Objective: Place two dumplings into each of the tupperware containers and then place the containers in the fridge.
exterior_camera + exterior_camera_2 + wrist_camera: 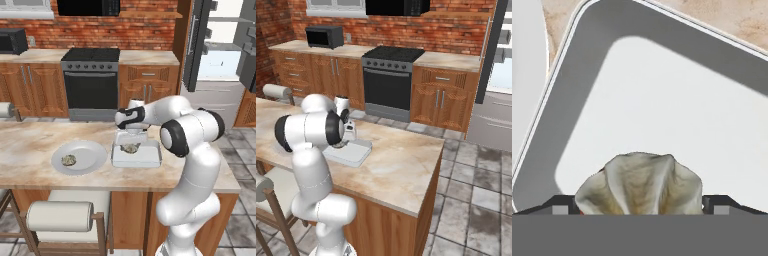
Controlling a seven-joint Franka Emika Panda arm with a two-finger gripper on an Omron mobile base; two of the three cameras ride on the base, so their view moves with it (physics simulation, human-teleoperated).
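Two dumplings seen from the left base: one dumpling (68, 160) towards the left edge of a round white plate (92, 159), at about 9 o'clock from the tray; the other dumpling (131, 148) inside a tupperware container (145, 159), near its far edge. Container just beside the plate, on a marble counter (30, 147), and not touching it as far as can be judged. Gripper (131, 141) directly above the dumpling in the container, pointed straight down, fingers spread wide on both sides of the lump; whether the pads press on it, cannot tell. Fridge (200, 45) at 1 o'clock, far behind, dark door swung open, white inside and a pale drawer on show. Black oven (91, 87) at 12 o'clock, against the brick wall. White stool back (60, 216) at 7 o'clock, low at the near side of the counter.

From the right base: same container (353, 152) at 9 o'clock, on the counter, partly hidden by the white arm. Gripper (349, 134) just over its far part. Edge of the fridge door (491, 55) at 2 o'clock. Microwave (325, 36) at 11 o'clock on the back worktop.

From the hand: pale pleated dumpling (639, 186) at 6 o'clock, on the white floor of the container (577, 90), between the two dark finger tips (719, 202), which stand apart at each side. Slice of the plate (524, 75) at 9 o'clock. Bare marble at 1 o'clock.
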